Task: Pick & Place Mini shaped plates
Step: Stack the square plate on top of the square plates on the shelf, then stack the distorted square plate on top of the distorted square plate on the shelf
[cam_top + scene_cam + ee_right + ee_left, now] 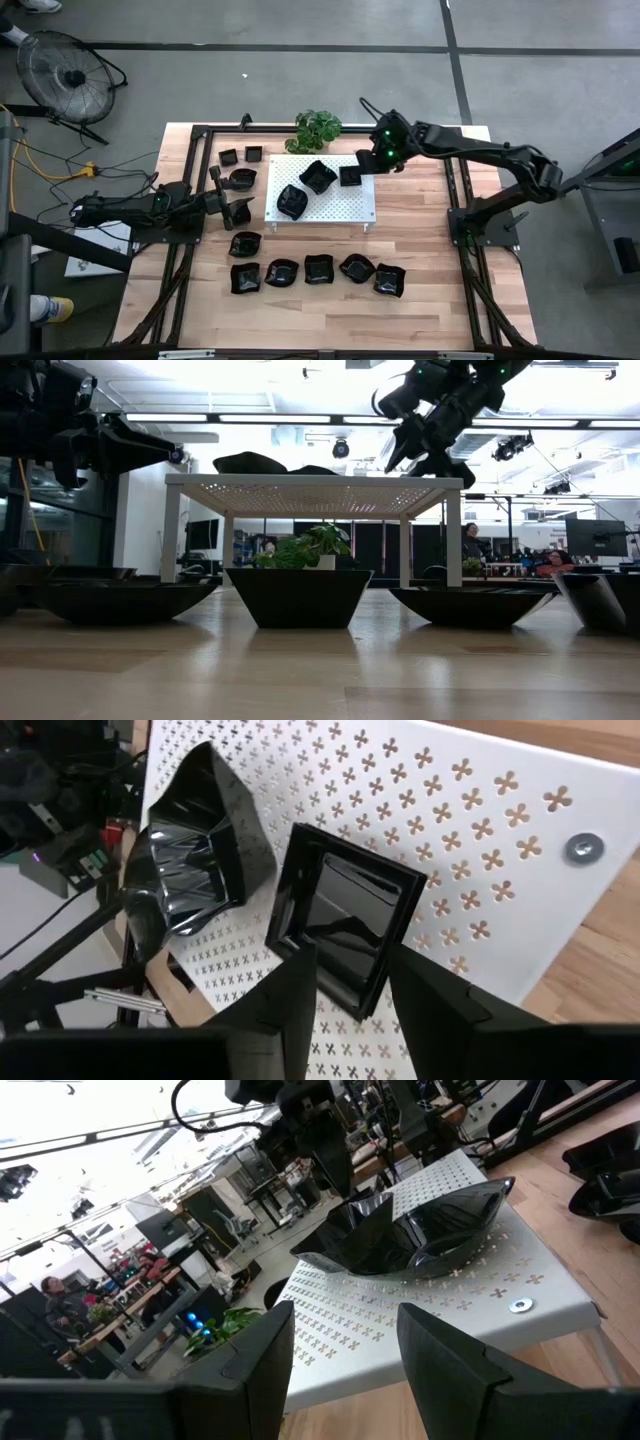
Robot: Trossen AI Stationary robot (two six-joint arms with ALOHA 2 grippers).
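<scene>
A: Item one, right hand (362, 168)?
B: Over the far right part of the white board (340, 205), fingers (290, 1010) parted, holding nothing. A square plate (345, 930) lies flat on the board just beyond the fingertips, with its near edge showing between them.

A: Item two, left hand (232, 201)?
B: At the board's left side, raised off the bench (420, 250), fingers (450, 1370) well apart and empty, pointing toward the board.

A: Plates on the board?
B: Three in all. The square plate sits at the far right corner; a wavy plate (317, 176) lies just beside it to the left; a second dark plate (291, 200) lies nearer the board's left front.

A: Plates on the bench?
B: A front row of five (318, 272) runs along the near side. One single plate (244, 243) sits just behind that row's left end. Two small square plates (241, 155) stand at the far left corner, with another plate (243, 178) just in front of them.

A: Other stock?
B: A potted plant (318, 128) stands at the far edge of the bench, behind the board. A fan (65, 78) stands on the floor beyond the far left corner.
</scene>
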